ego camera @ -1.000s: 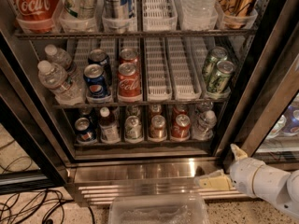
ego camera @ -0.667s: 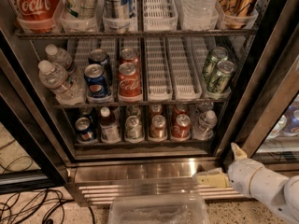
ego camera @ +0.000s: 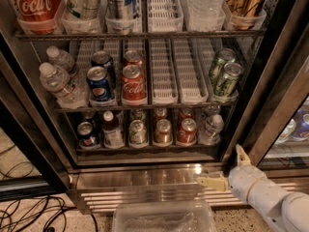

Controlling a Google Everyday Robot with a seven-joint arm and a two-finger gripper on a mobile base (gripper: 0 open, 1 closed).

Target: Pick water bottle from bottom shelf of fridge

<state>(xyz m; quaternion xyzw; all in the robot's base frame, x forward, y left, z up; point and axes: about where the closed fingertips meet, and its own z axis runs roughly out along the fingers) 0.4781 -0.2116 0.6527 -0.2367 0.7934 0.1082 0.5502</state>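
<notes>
The fridge (ego camera: 270,95) stands open in front of me, with a black frame and a shiny steel base (ego camera: 145,180). The bottom shelf (ego camera: 145,149) holds a row of cans. The small clear water bottle (ego camera: 211,128) with a white cap stands at the right end of this row. My gripper (ego camera: 225,168) is at the lower right, in front of the steel base, below and a little right of the bottle. It is open and empty, with one pale finger (ego camera: 240,154) pointing up and the other pointing left.
A white-capped bottle of dark drink (ego camera: 112,129) stands left on the bottom shelf, among Pepsi and red cans. Bigger clear bottles (ego camera: 58,83) stand on the middle shelf at left. A clear plastic bin (ego camera: 164,217) and cables (ego camera: 29,211) lie on the floor.
My gripper has moved slightly left towards the fridge base. Nothing in the fridge has moved.
</notes>
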